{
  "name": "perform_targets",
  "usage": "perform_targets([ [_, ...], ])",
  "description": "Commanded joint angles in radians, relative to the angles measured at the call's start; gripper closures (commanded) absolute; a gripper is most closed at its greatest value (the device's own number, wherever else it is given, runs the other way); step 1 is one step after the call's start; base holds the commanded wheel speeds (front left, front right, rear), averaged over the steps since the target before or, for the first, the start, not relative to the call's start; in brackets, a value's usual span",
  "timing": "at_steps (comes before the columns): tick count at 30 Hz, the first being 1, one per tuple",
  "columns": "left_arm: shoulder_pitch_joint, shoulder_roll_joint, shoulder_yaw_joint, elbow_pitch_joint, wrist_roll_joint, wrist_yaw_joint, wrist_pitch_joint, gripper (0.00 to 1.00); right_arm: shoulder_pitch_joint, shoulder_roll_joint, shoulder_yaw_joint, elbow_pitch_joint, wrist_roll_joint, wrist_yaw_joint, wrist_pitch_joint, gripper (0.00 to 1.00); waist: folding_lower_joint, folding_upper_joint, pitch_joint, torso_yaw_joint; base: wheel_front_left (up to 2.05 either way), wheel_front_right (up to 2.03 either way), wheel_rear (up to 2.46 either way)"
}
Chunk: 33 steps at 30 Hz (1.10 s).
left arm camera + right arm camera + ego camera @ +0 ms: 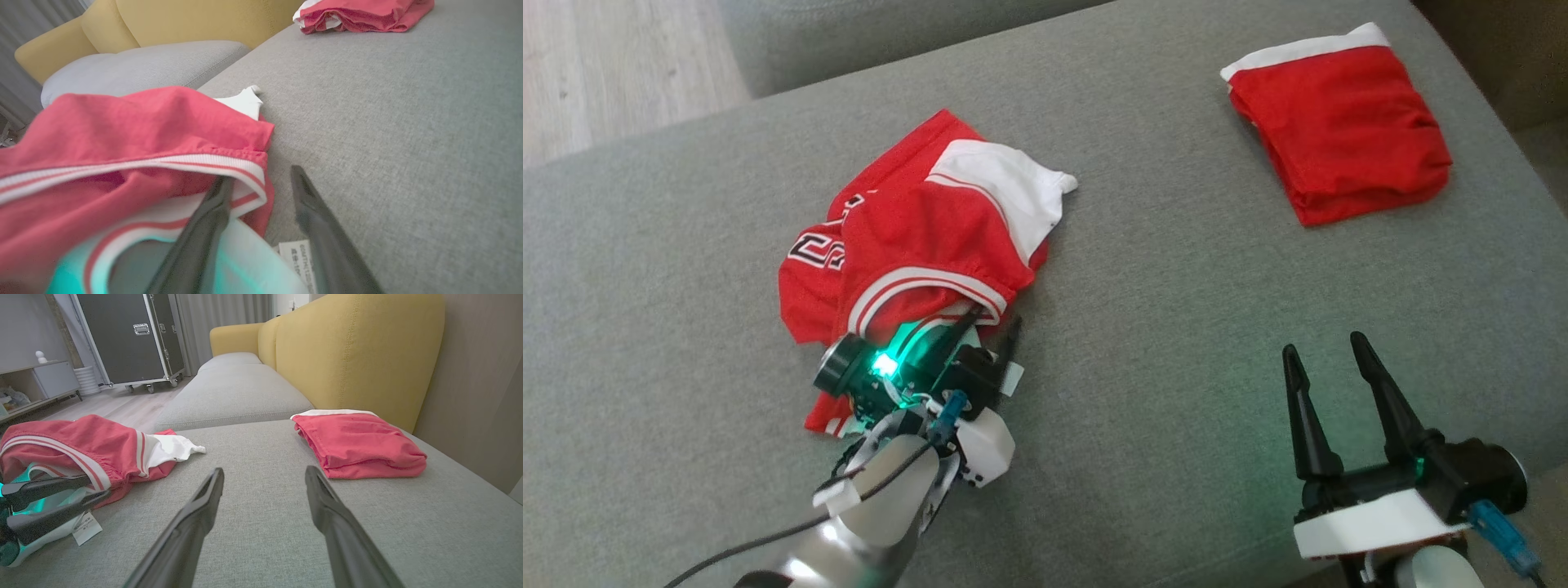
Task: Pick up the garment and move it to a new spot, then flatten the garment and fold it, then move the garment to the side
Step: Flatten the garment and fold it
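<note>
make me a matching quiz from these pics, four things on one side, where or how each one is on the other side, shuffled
Things
1. crumpled red-and-white jersey
2. folded red garment with white band
3. left pincer
4. right pincer

Place or state
A. open above bare grey cushion, holding nothing
B. heaped left of the cushion's middle
C. one finger tucked under a striped hem
D. lying flat at the cushion's far right

Pairs: 1-B, 2-D, 3-C, 4-A
</note>
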Motion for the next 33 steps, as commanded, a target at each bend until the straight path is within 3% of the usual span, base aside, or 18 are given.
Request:
perform_targets([
  [1, -0.046, 0.004, 0.02, -0.017, -0.018, 0.004, -0.013, 0.55, -0.021, -0.009, 0.026, -0.026, 0.002, -0.001, -0.004, 0.0, 0.0, 0.0, -0.008, -0.007, 0.0, 0.0, 0.0],
  [3, -0.048, 0.004, 0.023, -0.016, -0.036, -0.009, -0.015, 1.0, -0.019, -0.009, 0.027, -0.023, 0.0, -0.001, -0.004, 0.0, 0.0, 0.0, -0.017, -0.013, 0.0, 0.0, 0.0],
  [10, -0.084, 0.01, 0.054, -0.075, -0.066, -0.058, -0.016, 1.0, -0.002, -0.009, 0.026, -0.011, -0.01, -0.001, -0.004, 0.0, 0.0, 0.0, -0.076, -0.026, 0.0, 0.0, 0.0],
  [18, -0.35, 0.049, 0.097, -0.16, -0.029, -0.143, -0.017, 1.0, 0.022, -0.009, 0.041, -0.014, 0.006, -0.001, -0.004, 0.0, 0.0, 0.0, -0.153, -0.029, 0.0, 0.0, 0.0],
  [26, -0.589, 0.082, 0.236, -0.327, -0.06, -0.191, -0.017, 1.0, 0.037, -0.009, 0.037, -0.035, 0.026, -0.001, -0.004, 0.0, 0.0, 0.0, -0.182, 0.006, 0.0, 0.0, 0.0],
  [29, -0.59, 0.108, 0.283, -0.348, -0.105, -0.216, -0.017, 1.0, 0.043, -0.009, 0.014, -0.056, 0.034, -0.001, -0.004, 0.0, 0.0, 0.0, -0.192, 0.039, 0.0, 0.0, 0.0],
  [33, -0.464, 0.149, 0.285, -0.351, -0.171, -0.24, -0.017, 1.0, 0.066, -0.009, -0.016, -0.071, 0.035, -0.001, -0.004, 0.0, 0.0, 0.0, -0.193, 0.107, 0.0, 0.0, 0.0],
])
